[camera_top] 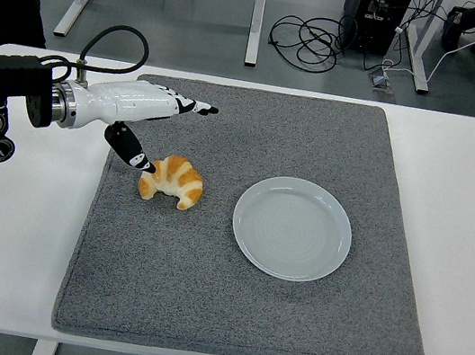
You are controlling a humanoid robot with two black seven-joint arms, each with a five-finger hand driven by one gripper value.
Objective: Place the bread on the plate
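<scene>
The left hand [151,122] is hovering open in the frame's left-centre, fingers stretched right, thumb hanging down to the croissant's [172,181] left tip, gripping nothing. To grasp well, it is needing to lower and close fingers and thumb across the thick middle. The croissant is lying on the mat [240,324] left of the plate [292,229], long axis running left-right, tips pointing toward the frame's bottom.
</scene>
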